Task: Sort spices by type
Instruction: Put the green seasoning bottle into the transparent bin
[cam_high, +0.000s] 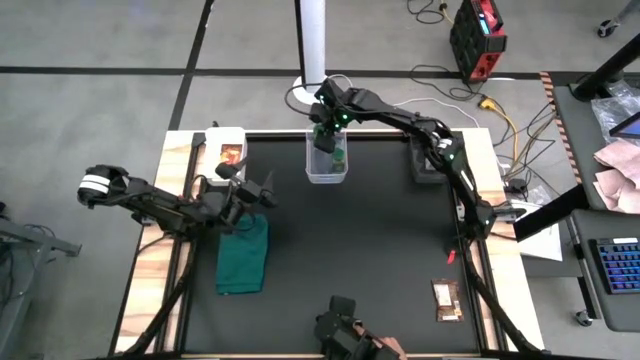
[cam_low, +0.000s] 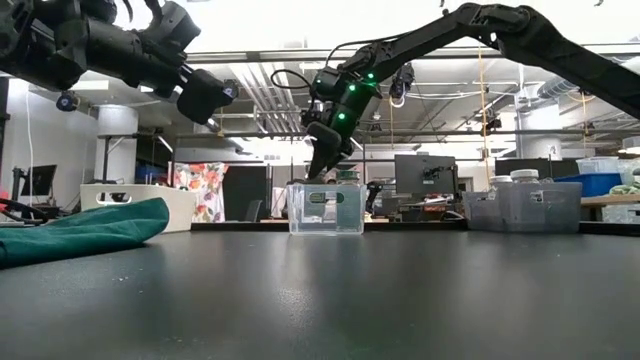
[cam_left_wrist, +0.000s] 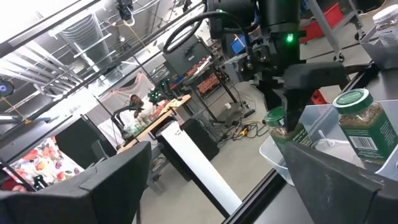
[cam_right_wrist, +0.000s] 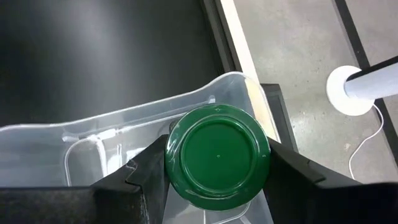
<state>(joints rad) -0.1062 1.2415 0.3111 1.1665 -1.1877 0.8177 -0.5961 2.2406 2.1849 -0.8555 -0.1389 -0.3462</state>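
Right gripper over clear box at far center tabletop, fingers clamped on green-lidded jar. Step: placing jar in box. Next: lower, release. Left gripper waits left, fingers wide.

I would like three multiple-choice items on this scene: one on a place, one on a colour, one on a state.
1. The right gripper is: A) over the cloth B) over the box C) beside a packet.
2. The lid of the held jar is: A) white B) orange C) green.
3. The left gripper is: A) open B) shut on a packet C) shut on a jar.
B: it hangs over the box. C: the right wrist view shows a green lid. A: its fingers stand wide apart.
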